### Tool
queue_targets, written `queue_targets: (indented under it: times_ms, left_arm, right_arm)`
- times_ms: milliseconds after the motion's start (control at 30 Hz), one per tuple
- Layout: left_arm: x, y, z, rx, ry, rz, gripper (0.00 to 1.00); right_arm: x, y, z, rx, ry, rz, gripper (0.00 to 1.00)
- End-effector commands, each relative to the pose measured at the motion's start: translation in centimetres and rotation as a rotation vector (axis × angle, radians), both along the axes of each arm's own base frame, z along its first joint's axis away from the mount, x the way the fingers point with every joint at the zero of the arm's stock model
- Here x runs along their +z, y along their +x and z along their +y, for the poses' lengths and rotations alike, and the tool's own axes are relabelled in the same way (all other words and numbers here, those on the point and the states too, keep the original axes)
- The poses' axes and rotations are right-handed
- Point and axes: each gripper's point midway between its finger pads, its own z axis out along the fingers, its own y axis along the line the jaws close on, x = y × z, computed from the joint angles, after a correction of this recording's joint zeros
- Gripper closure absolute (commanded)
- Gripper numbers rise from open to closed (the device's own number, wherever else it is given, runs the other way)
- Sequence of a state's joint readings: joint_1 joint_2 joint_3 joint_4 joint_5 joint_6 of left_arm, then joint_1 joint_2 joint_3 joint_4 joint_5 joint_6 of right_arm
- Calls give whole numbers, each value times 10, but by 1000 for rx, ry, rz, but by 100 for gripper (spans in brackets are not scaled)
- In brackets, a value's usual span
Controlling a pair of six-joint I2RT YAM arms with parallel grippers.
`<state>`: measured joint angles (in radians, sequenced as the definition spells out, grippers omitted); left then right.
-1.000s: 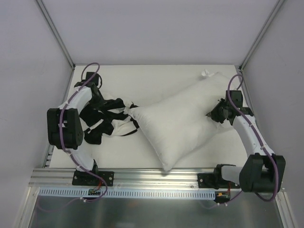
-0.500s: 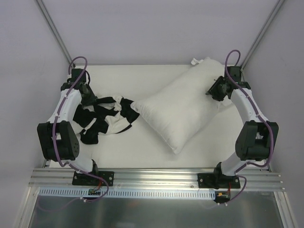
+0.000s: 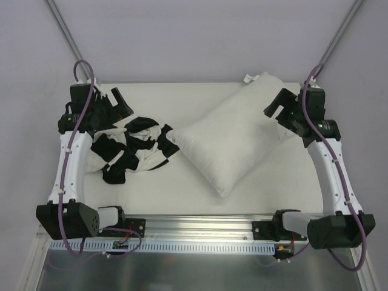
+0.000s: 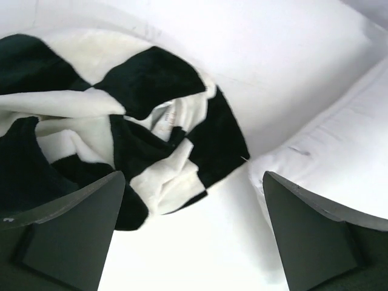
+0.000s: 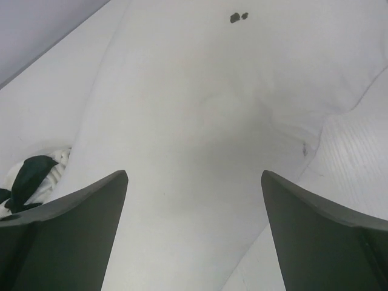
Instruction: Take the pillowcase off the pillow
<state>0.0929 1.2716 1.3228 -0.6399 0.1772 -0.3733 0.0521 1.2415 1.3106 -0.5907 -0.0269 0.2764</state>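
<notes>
**White pillow's bare, case is off**

Pillow [image 3: 233, 142] lies naked on the worktop [image 3: 182, 188], slanting from 1 o'clock down toward 6. The checkered pillowcase [image 3: 130, 148] is a crumpled heap over at 9 o'clock, right beside the pillow's corner but not around any part of it. Left pincer [image 3: 118, 104] hangs over the heap and right pincer [image 3: 276, 104] over the pillow's far end, both spread wide and gripping nothing. Looks pretty much finished to me.
</notes>
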Motion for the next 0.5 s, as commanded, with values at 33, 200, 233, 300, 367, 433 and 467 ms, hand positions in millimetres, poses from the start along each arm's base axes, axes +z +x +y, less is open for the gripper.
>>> queue_targets:
  times_ms: [33, 200, 233, 300, 367, 433, 467]
  left_arm:
    - [47, -27, -34, -159, -89, -128, 1]
    - [56, -61, -57, -240, -158, -174, 1]
    - [55, -67, -59, -243, -169, -176, 1]
    - [54, -81, -64, -259, -183, -191, 1]
    - [55, -90, -68, -276, -181, -209, 1]
    - [55, -102, -70, -294, -164, -237, 1]
    - [54, -108, -70, -297, -155, -250, 1]
  right_arm:
    - [16, -47, -22, -26, -233, -11, 4]
    - [23, -95, -40, -64, -359, -41, 4]
    - [21, -101, -43, -69, -368, -36, 4]
    - [18, -115, -51, -97, -382, -34, 4]
    - [4, -125, -54, -108, -386, -3, 4]
    - [-3, -131, -54, -114, -373, -6, 4]
    - [-5, -132, -55, -121, -371, -5, 4]
